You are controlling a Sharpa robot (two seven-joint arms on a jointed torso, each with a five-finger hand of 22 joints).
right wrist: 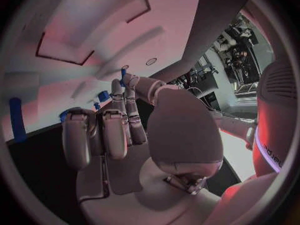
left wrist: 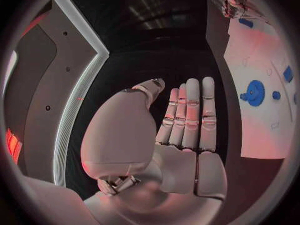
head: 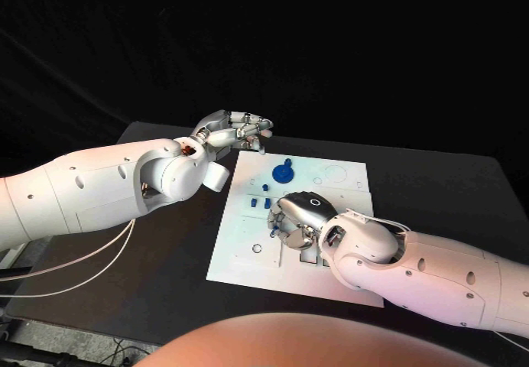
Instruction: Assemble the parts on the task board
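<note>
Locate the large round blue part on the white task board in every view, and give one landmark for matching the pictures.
Head view: the large round blue part sits near the white task board's far edge, beyond the right robot hand.
Left wrist view: it lies on the board, beside the open left robot hand.
Right wrist view: cannot tell it apart.
Shared landmark: the white board.
</note>
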